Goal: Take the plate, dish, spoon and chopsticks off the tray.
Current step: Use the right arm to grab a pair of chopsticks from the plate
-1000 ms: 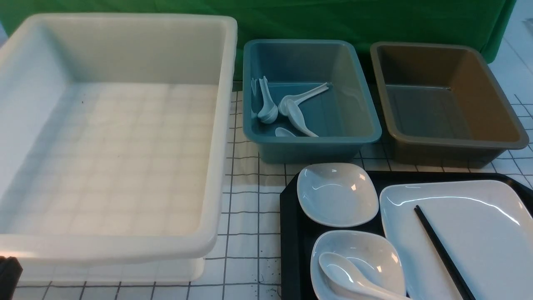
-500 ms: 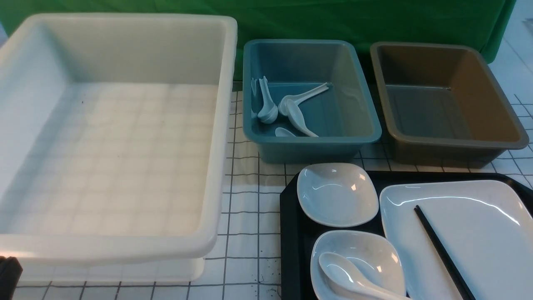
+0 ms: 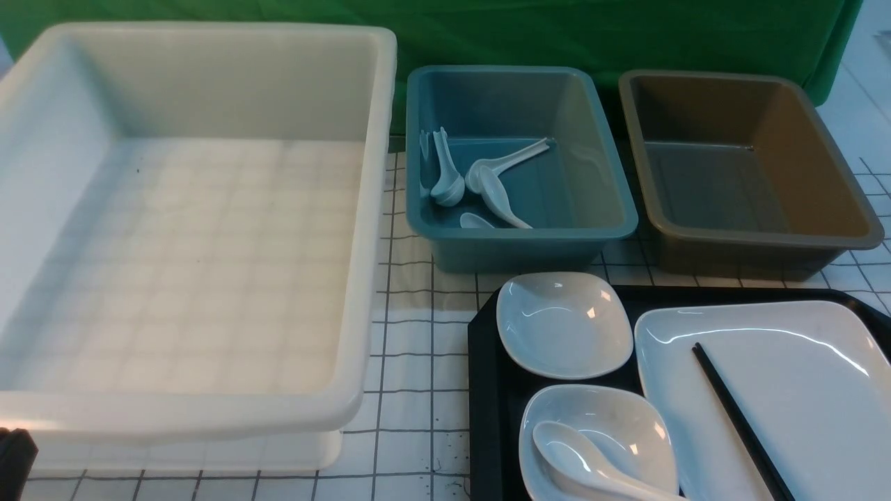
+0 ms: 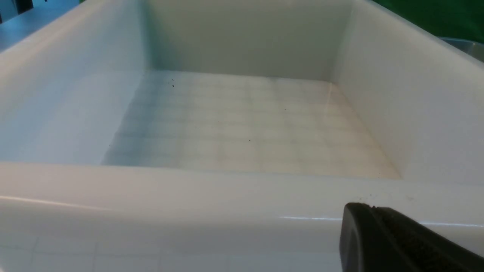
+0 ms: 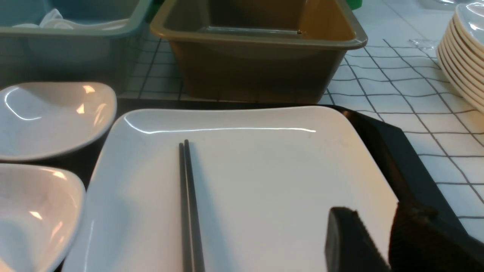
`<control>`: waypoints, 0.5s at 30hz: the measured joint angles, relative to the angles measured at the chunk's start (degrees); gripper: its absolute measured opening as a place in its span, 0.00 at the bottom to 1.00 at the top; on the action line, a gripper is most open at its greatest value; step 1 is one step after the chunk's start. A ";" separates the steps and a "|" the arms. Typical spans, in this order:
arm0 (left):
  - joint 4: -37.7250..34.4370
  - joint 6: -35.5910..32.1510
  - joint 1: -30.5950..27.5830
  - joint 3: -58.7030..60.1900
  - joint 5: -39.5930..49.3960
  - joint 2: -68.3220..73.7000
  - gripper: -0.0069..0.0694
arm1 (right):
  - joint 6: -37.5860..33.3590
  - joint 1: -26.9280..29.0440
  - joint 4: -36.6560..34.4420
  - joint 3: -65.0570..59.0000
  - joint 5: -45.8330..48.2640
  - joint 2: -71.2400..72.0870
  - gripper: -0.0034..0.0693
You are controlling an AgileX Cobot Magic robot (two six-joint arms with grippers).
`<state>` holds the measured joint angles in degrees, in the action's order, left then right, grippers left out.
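Nothing is off the black tray yet. On it sit the plate with the chopsticks lying across it, a far dish, and a near dish holding the spoon. Our right gripper hangs at the tray's right side, its jaws apart above the plate's rim and clasping nothing. Our left gripper is closed and empty, well left of the tray, so we judge every removal is still ahead.

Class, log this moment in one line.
left gripper shut; right gripper part open above plate edge; chopsticks on plate; spoon in dish; tray uncleared
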<state>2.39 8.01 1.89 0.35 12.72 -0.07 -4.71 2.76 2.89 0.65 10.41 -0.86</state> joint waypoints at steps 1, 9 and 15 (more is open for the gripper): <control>0.00 0.00 0.00 0.00 0.00 0.00 0.12 | 0.00 0.00 0.00 0.00 0.00 0.00 0.38; 0.00 -0.06 0.00 0.00 0.00 0.00 0.12 | 0.00 0.00 0.00 -0.28 -2.72 0.00 0.38; 0.00 0.00 0.00 0.00 0.00 0.00 0.12 | 5.74 0.00 -3.81 -0.48 -7.56 0.00 0.38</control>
<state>2.39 8.02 1.89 0.35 12.72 -0.07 1.03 2.76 -0.93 0.18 2.86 -0.86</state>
